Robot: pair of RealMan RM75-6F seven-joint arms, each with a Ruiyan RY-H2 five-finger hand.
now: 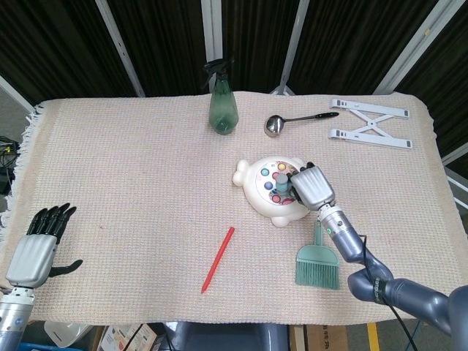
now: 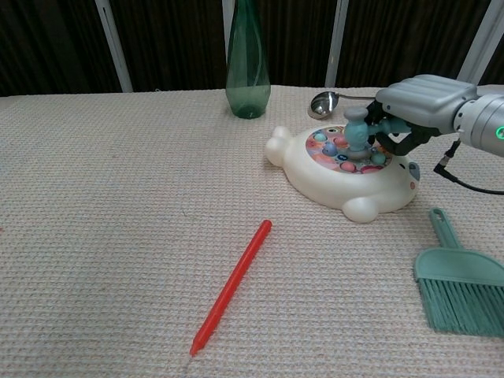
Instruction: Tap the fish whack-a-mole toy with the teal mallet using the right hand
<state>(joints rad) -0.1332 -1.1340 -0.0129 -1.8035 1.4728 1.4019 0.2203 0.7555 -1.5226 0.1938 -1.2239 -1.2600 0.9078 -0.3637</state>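
From the head view, the right hand (image 1: 313, 186) clasped the teal mallet (image 1: 281, 184) by its handle, apparently so the head could hang upright over the coloured buttons of the fish whack-a-mole toy (image 1: 271, 189), which lay right of centre on the woven mat (image 1: 131, 190). The toy sat directly under and just left of the hand; whether the head touched a button could not be told here. The left hand (image 1: 35, 245) rested at the near left edge, well apart, fingers spread and holding nothing. From the chest view, the right hand (image 2: 421, 101) reached in from the right with the mallet (image 2: 356, 131) held head-down over the toy (image 2: 346, 173), its lower face at or just above the buttons, a posture judged to suit a short downward tap.
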